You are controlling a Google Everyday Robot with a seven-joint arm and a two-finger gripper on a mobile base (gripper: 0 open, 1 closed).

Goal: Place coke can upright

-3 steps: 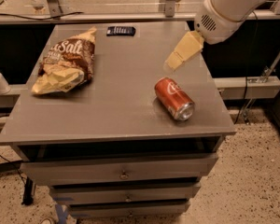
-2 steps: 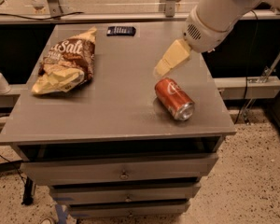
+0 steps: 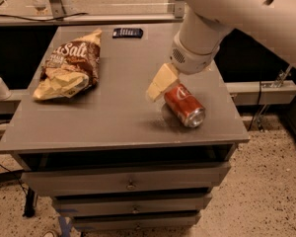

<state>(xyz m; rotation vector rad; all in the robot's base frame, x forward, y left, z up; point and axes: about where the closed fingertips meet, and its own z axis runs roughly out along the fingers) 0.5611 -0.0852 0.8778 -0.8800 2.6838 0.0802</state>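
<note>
the pincer (image 3: 156, 90) hangs just right of the middle of the frame, its cream-coloured tip low over the bench (image 3: 113, 115) and right at the upper-left end of the coke can (image 3: 183, 104). it is touching the can or just off it; i cannot tell which. whether the pincer is open or closed i cannot tell either, since it shows as one pale wedge, and nothing shows that it has hold of anything. the thick white wrist (image 3: 197, 38) behind it slants down from the upper right, which would suit coming at the can from its far end rather than over its middle.

the coke can lies on its side, right of centre on the bench, its length running from upper left to lower right, the silver end facing the lower right and not far from the bench's front edge. so the task is not yet done. i judge the step in hand to be the approach for a grasp, after which the can must be swung onto one of its ends. being round, it could roll toward the edge if nudged.

well apart, at the upper left, a brown-and-yellow chip bag (image 3: 69, 70) lies flat and crumpled; what is in it is hidden. a small black device (image 3: 128, 32) lies near the back edge at top centre. under the bench top the drawers (image 3: 130, 180) are shut, their contents unseen.
</note>
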